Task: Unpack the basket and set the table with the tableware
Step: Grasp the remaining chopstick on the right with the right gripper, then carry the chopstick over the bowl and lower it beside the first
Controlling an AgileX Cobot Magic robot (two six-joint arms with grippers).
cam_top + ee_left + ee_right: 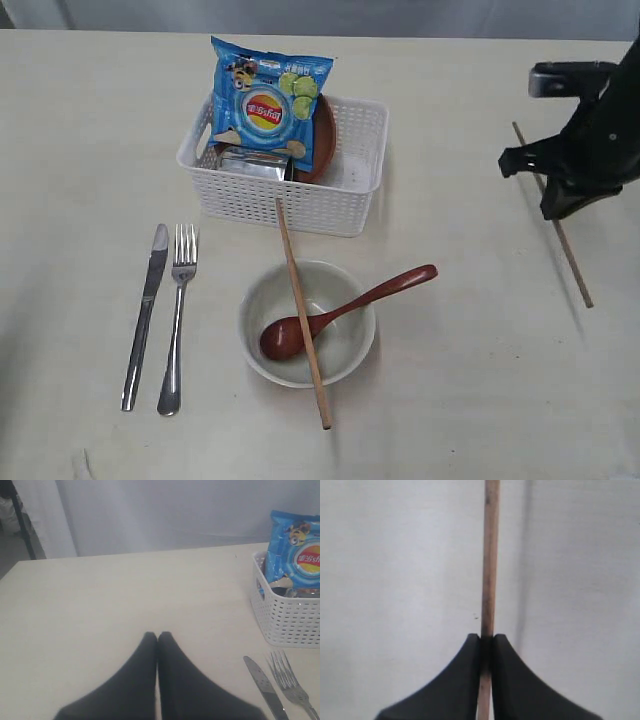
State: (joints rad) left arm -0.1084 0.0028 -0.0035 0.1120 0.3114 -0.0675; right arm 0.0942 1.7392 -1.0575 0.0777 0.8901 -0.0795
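Right gripper (486, 640) low over pale smooth table (395, 580), black jaws pinching thin round wooden chopstick (490, 555). Left gripper (158, 636) tapered, black, jaws pressed together, nothing between.

The white perforated basket (300, 205) sits on the pale cream table (480, 380). Inside it, a round brown plate (322, 140) stands on edge near its middle and a shiny steel cup (252, 165) lies at its front. In front of the basket rests the off-white bowl (350, 345), with a reddish-brown spoon (350, 305) in it and one chopstick (300, 310) laid across its rim. Front-left of the basket, the knife (146, 310) and fork (177, 320) lie parallel. Well right of the basket, the second chopstick (570, 255) is pinched by the right gripper (486, 637).
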